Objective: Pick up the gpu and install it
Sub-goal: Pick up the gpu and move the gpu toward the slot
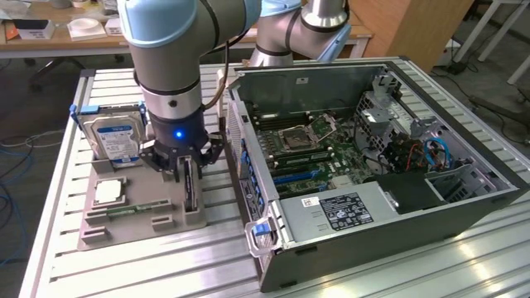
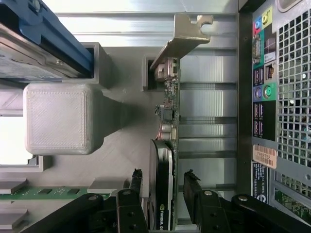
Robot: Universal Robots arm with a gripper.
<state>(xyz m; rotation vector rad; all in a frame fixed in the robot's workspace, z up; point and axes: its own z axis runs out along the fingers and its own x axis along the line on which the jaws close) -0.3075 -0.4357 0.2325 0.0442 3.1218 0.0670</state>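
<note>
The gpu (image 1: 190, 183) stands on edge in a slot of the grey holder (image 1: 136, 233) on the table, at the exterior view's left of the computer case. In the wrist view it is a thin green card (image 2: 167, 116) with a black cooler and a silver end bracket (image 2: 182, 34). My gripper (image 1: 184, 166) is lowered over the card and open. Its two black fingers (image 2: 137, 183) straddle the cooler end, one on each side, and the gripper (image 2: 164, 178) has small gaps to the card. The card still rests in the holder.
The open computer case (image 1: 463, 205) lies on its side with the motherboard (image 1: 319, 146) exposed; its rear port panel (image 2: 265, 97) is close beside the card. On the holder are a hard drive (image 1: 116, 139), a CPU (image 1: 108, 192), a memory stick (image 1: 128, 211) and a grey block (image 2: 58, 119).
</note>
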